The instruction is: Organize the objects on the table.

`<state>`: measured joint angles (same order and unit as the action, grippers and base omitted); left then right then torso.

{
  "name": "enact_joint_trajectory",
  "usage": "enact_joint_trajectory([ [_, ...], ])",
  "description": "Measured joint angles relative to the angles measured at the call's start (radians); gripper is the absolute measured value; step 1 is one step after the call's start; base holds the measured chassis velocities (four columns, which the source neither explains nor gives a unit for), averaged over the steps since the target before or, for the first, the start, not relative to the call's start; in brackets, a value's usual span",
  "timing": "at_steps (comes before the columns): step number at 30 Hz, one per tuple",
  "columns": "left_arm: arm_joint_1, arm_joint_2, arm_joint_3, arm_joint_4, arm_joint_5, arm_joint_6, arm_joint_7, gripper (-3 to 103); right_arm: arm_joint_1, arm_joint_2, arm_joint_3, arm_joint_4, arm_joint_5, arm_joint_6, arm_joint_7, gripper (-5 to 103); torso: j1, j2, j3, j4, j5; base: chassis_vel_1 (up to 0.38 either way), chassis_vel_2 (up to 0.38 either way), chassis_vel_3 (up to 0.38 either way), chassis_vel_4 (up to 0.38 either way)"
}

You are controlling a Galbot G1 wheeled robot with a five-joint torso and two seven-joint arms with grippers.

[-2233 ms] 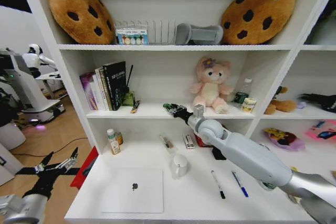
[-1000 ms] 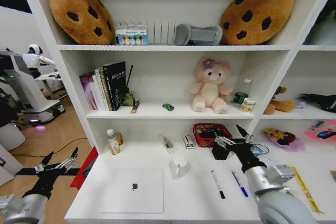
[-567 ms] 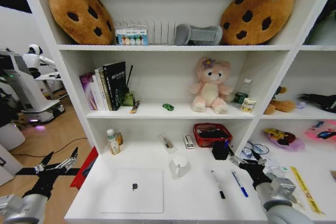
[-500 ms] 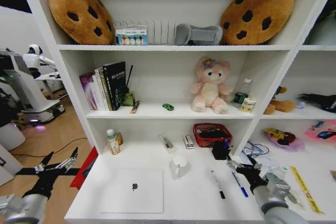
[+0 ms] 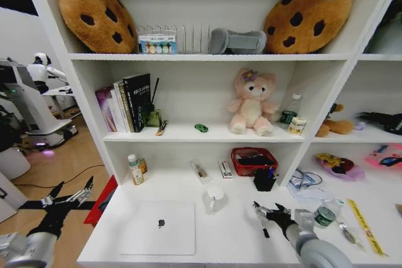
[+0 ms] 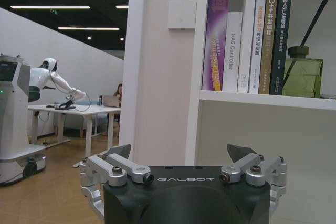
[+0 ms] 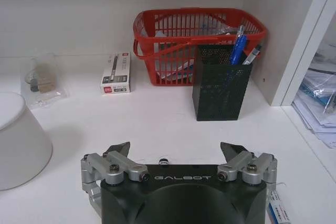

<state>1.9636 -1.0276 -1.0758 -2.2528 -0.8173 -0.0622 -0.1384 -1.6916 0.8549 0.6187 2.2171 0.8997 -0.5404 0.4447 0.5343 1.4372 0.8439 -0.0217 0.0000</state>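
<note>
My right gripper [image 5: 269,211] is open and hangs low over the table [image 5: 213,246], straddling the black pen [image 5: 264,232]. In the right wrist view the pen's tip [image 7: 164,161] lies between the open fingers of the right gripper [image 7: 176,153], and a blue pen [image 7: 277,208] lies beside it. The closed silver laptop [image 5: 160,225] lies on the table's front left. A green toy car [image 5: 201,128] sits on the shelf beside the pink plush. My left gripper [image 5: 69,198] [image 6: 181,156] is open, parked off the table's left end.
A black mesh pen holder [image 5: 264,180] [image 7: 220,90] stands in front of a red basket [image 5: 253,160] [image 7: 194,35] at the back. A white cup [image 5: 215,198] [image 7: 18,140] stands between laptop and pens. Bottles and small packets line the back wall.
My right arm has left the green car on the shelf, drawn back and dropped to the table over the black pen. The left arm has not moved.
</note>
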Motion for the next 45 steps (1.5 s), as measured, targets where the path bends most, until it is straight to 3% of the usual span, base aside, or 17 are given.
enact_joint_trajectory([
  [5, 0.0, 0.0, 0.0, 0.0, 0.0, 0.0, 0.0, 100, 0.07, -0.023, -0.04, -0.025, 0.046, -0.056, 0.019, 96, 0.0, 0.0, 0.0, 0.0001, 0.0, 0.0, 0.0, 0.0, 0.0],
  [12, 0.0, 0.0, 0.0, 0.0, 0.0, 0.0, 0.0, 100, 0.144, -0.012, -0.103, -0.073, 0.104, -0.074, 0.036, 92, 0.0, 0.0, 0.0, 0.0001, 0.0, 0.0, 0.0, 0.0, 0.0],
  [24, 0.0, 0.0, 0.0, 0.0, 0.0, 0.0, 0.0, 100, 0.144, 0.018, -0.128, -0.119, 0.095, -0.073, 0.048, 87, 0.0, 0.0, 0.0, 0.0, 0.0, 0.0, 0.0, 0.0, 0.0],
  [32, 0.0, 0.0, 0.0, 0.0, 0.0, 0.0, 0.0, 100, 0.154, 0.011, -0.139, -0.153, 0.08, -0.069, 0.048, 78, 0.0, 0.0, 0.0, 0.0, -0.0003, 0.0, 0.0, 0.0, 0.0],
  [33, 0.0, 0.0, 0.0, 0.0, 0.0, 0.0, 0.0, 100, 0.157, 0.009, -0.14, -0.156, 0.078, -0.069, 0.049, 68, 0.0, 0.0, 0.0, 0.0, -0.0002, 0.0, 0.0, 0.0, 0.0],
  [35, 0.0, 0.0, 0.0, 0.0, 0.0, 0.0, 0.0, 100, 0.158, 0.009, -0.141, -0.157, 0.078, -0.069, 0.049, 68, 0.0, 0.0, 0.0, 0.0001, -0.0002, 0.0, 0.0, 0.0, 0.0],
  [37, 0.0, 0.0, 0.0, 0.0, 0.0, 0.0, 0.0, 100, 0.159, 0.009, -0.144, -0.154, 0.077, -0.069, 0.053, 57, 0.0, 0.0, 0.0, 0.0001, -0.0001, 0.0, 0.0, 0.0, 0.0],
  [38, 0.0, 0.0, 0.0, 0.0, 0.0, 0.0, 0.0, 100, 0.159, 0.009, -0.144, -0.154, 0.077, -0.069, 0.053, 57, 0.0, 0.0, 0.0, 0.0001, -0.0001, 0.0, 0.0, 0.0, 0.0],
  [40, 0.0, 0.0, 0.0, 0.0, 0.0, 0.0, 0.0, 100, 0.157, 0.01, -0.146, -0.146, 0.077, -0.07, 0.059, 40, 0.0, 0.0, 0.0, 0.0001, 0.0, 0.0, 0.0, 0.0, 0.0],
  [44, 0.0, 0.0, 0.0, 0.0, 0.0, 0.0, 0.0, 100, 0.154, 0.011, -0.146, -0.14, 0.077, -0.073, 0.061, 35, 0.0, 0.0, 0.0, 0.0, 0.0001, 0.0, 0.0, 0.0, 0.0],
  [45, 0.0, 0.0, 0.0, 0.0, 0.0, 0.0, 0.0, 100, 0.154, 0.012, -0.145, -0.139, 0.077, -0.074, 0.063, 24, 0.0, 0.0, 0.0, 0.0001, 0.0001, 0.0, 0.0, 0.0, 0.0],
])
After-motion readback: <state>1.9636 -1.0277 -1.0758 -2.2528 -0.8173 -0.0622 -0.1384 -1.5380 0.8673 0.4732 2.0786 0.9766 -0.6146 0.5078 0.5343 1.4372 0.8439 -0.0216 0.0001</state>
